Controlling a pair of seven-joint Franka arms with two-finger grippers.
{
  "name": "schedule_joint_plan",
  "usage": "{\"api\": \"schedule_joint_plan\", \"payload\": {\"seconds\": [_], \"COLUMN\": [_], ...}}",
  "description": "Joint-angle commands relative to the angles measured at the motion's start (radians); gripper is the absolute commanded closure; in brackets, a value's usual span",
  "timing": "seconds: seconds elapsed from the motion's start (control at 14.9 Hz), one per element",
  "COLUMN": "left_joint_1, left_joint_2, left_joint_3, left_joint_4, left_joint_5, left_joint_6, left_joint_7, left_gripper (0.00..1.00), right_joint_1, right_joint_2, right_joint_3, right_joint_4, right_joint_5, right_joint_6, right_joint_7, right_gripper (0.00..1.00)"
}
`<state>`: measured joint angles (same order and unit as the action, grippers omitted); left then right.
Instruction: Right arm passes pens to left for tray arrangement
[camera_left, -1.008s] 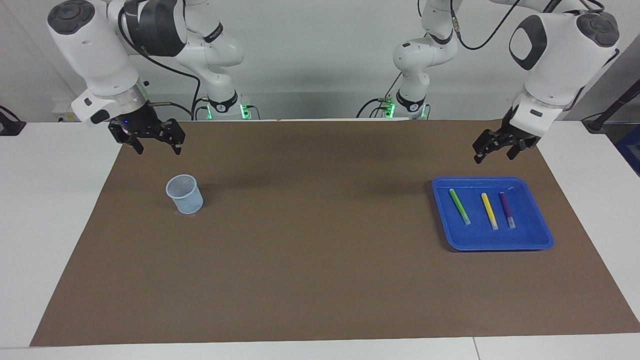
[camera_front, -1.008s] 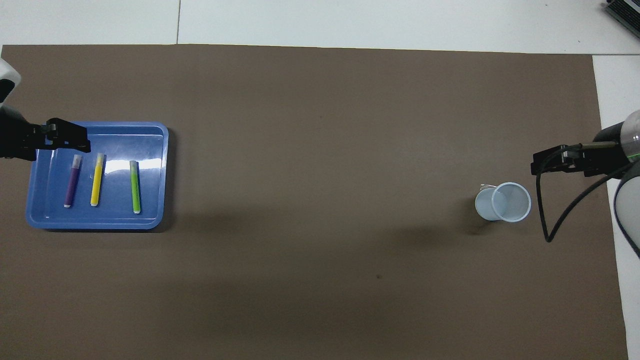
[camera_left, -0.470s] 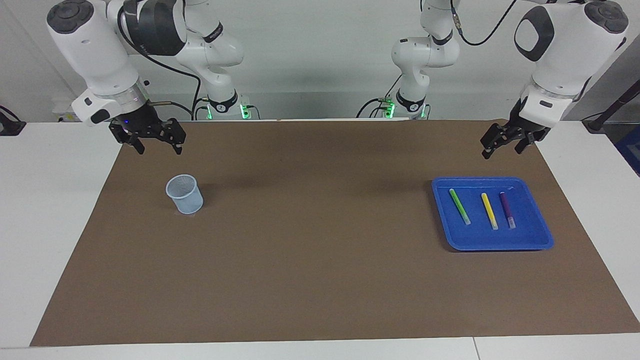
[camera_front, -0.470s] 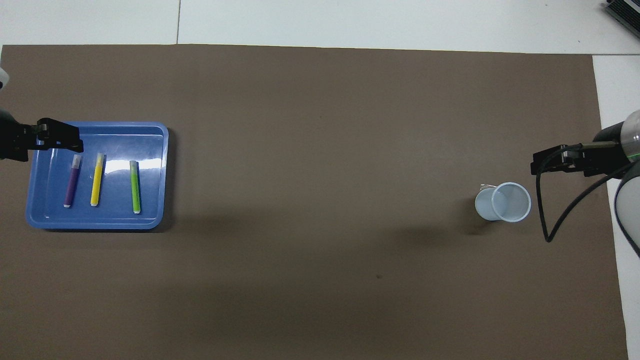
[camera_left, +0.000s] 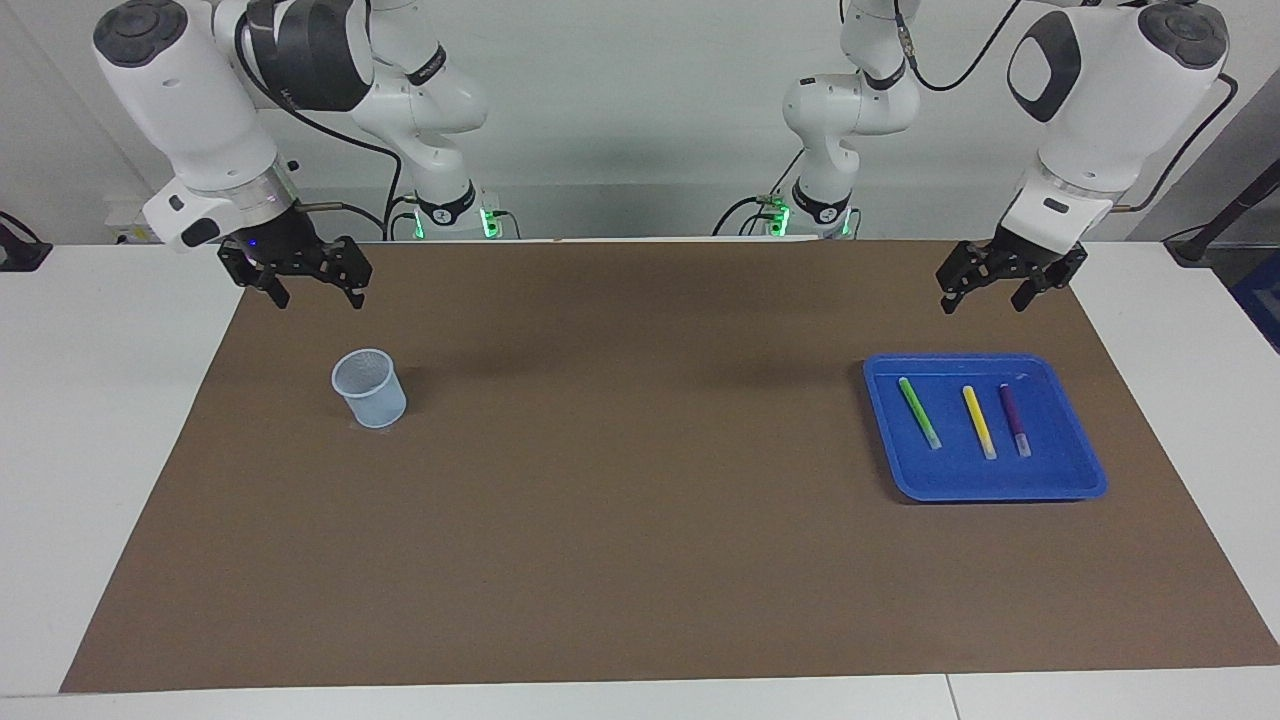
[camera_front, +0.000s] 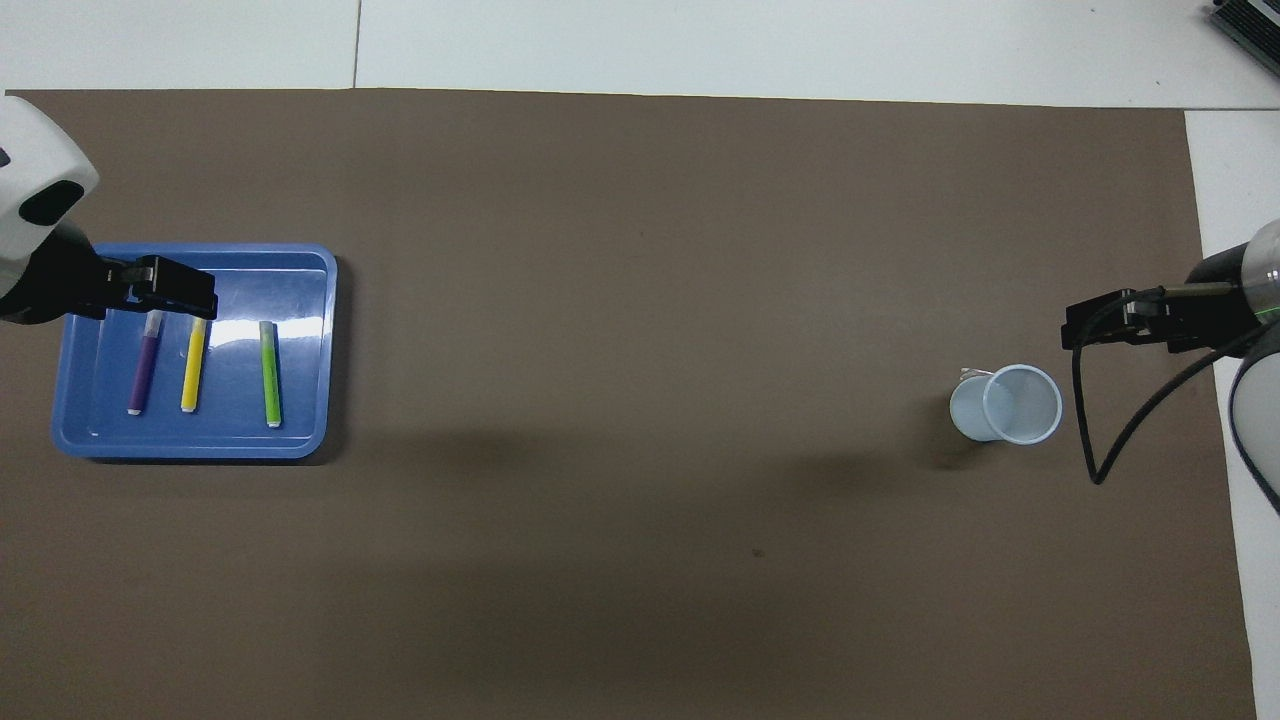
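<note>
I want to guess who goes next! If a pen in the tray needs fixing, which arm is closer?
Probably the left. Its open claw hangs by the tray where the three pens lie. The right claw, also open, waits at the table's other end near the cup.

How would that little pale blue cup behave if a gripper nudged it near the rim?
The cup looks thin and translucent, so it is probably light and would slide or tip easily. It stands upright on its narrower base with a wider rim, so a high push likely topples it. Once on its side, its tapered round wall would probably make it roll in a curve across the brown mat.
</note>
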<state>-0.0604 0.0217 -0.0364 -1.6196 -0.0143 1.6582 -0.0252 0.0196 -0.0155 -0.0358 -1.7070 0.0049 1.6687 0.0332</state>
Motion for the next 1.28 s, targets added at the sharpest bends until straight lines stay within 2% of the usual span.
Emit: {"api": "schedule_joint_plan", "payload": {"seconds": [0.0, 0.2, 0.4, 1.21], "left_joint_1": [0.025, 0.027, 0.079, 0.079], "left_joint_2": [0.014, 0.014, 0.007, 0.007], "left_joint_3": [-0.010, -0.014, -0.062, -0.054], "left_joint_4": [0.099, 0.107, 0.104, 0.101], "left_joint_5": [-0.010, 0.005, 0.000, -0.001], "left_joint_6": [-0.095, -0.112, -0.112, -0.115], "left_joint_7": [0.021, 0.019, 0.019, 0.013], "left_gripper": [0.00, 0.00, 0.00, 0.00], "right_joint_1": [-0.007, -0.007, -0.006, -0.007], "right_joint_2": [0.014, 0.014, 0.014, 0.014], "right_joint_3": [0.004, 0.004, 0.005, 0.007], "right_joint_4": [0.024, 0.024, 0.024, 0.023], "right_joint_5": [0.020, 0.020, 0.020, 0.020], "right_joint_6": [-0.018, -0.018, -0.018, -0.015], "right_joint_7": [0.010, 0.010, 0.010, 0.008], "right_gripper": [0.00, 0.00, 0.00, 0.00]}}
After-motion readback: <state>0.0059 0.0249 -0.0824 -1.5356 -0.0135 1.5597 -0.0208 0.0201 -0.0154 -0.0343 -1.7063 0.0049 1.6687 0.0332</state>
